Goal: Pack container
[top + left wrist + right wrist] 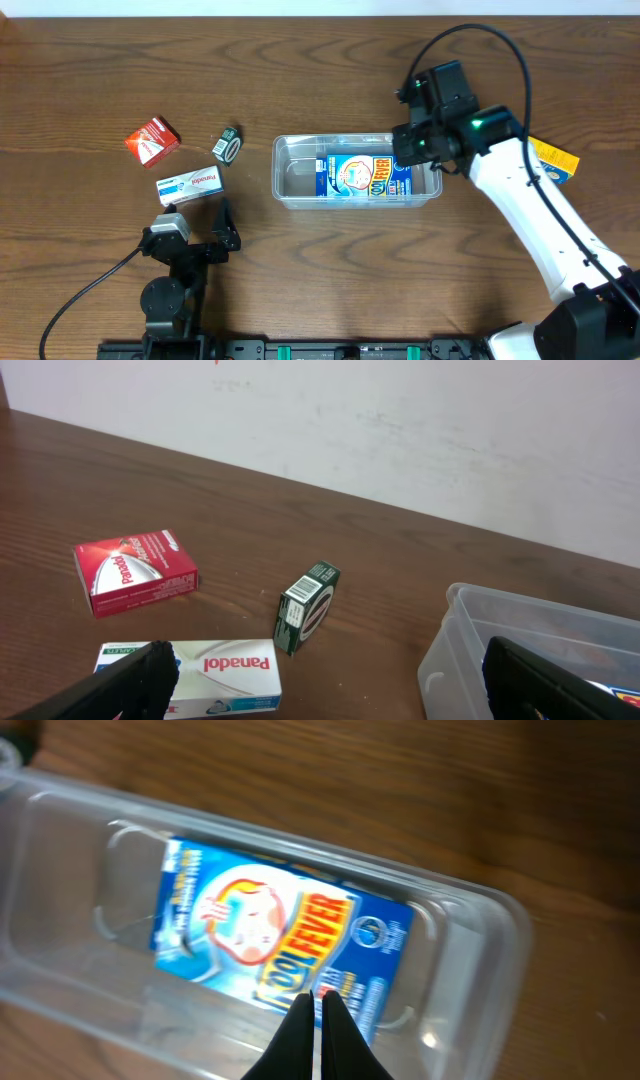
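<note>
The container [290, 172], a clear plastic tub, lies mid-table with a blue Cool Fever box [362, 176] flat inside it. My right gripper [418, 150] hovers over the tub's right end. In the right wrist view its gripper [314, 995] is shut with nothing in it, well above the blue box [270, 940] and higher than the container's walls [490, 960]. My left gripper [197, 215] stands wide open near the front left, empty. In the left wrist view its gripper [330, 655] faces a white Panadol box [215, 675], and the container [465, 650] shows at right.
A white Panadol box [189, 185], a red Panadol box [152, 140] and a small dark green box [228, 146] lie left of the tub. The red box [135, 570] and green box [308, 606] stand apart. A yellow packet [553, 160] lies partly under the right arm.
</note>
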Action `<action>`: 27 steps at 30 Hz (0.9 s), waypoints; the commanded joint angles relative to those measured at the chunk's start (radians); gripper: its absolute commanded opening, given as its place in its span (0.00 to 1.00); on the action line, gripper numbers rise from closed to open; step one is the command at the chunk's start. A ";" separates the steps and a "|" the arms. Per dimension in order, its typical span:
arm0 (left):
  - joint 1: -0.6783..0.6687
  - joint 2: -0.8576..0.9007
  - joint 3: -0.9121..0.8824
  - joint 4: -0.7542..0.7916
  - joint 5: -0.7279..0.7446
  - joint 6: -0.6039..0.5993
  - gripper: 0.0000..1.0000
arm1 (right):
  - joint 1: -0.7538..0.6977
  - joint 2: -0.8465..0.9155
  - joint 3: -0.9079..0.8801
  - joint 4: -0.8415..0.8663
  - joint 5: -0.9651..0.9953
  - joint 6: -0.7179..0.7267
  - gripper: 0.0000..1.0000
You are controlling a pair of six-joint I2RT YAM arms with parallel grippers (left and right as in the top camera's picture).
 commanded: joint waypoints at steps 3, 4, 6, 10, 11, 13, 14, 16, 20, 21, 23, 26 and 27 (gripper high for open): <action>-0.004 0.000 -0.016 -0.035 0.011 0.013 0.98 | 0.092 0.005 -0.004 0.040 -0.037 -0.024 0.06; -0.004 0.000 -0.016 -0.035 0.011 0.013 0.98 | 0.106 0.007 -0.004 0.051 -0.037 -0.019 0.07; -0.004 0.000 -0.016 -0.035 0.011 0.013 0.98 | 0.133 0.013 -0.004 0.075 -0.037 -0.007 0.08; -0.004 0.000 -0.016 -0.035 0.011 0.013 0.98 | 0.174 0.051 -0.004 0.114 -0.039 0.014 0.09; -0.004 0.000 -0.016 -0.035 0.011 0.013 0.98 | 0.184 0.066 -0.004 0.125 -0.043 0.015 0.09; -0.004 0.000 -0.016 -0.035 0.011 0.013 0.98 | 0.203 0.098 -0.004 0.146 -0.058 0.014 0.10; -0.004 0.000 -0.016 -0.035 0.011 0.013 0.98 | 0.214 0.117 -0.004 0.154 -0.058 0.014 0.11; -0.004 0.000 -0.016 -0.035 0.011 0.013 0.98 | 0.235 0.156 -0.004 0.174 -0.057 0.014 0.13; -0.004 0.000 -0.016 -0.035 0.011 0.013 0.98 | 0.262 0.220 -0.004 0.225 -0.065 0.073 0.13; -0.004 0.000 -0.016 -0.035 0.011 0.013 0.98 | 0.267 0.230 -0.004 0.240 -0.072 0.089 0.14; -0.004 0.000 -0.016 -0.035 0.011 0.013 0.98 | 0.277 0.248 -0.004 0.277 -0.085 0.130 0.16; -0.004 0.000 -0.016 -0.035 0.011 0.013 0.98 | 0.290 0.259 -0.004 0.325 -0.087 0.196 0.16; -0.004 0.000 -0.016 -0.035 0.011 0.013 0.98 | 0.294 0.261 -0.004 0.337 -0.087 0.222 0.17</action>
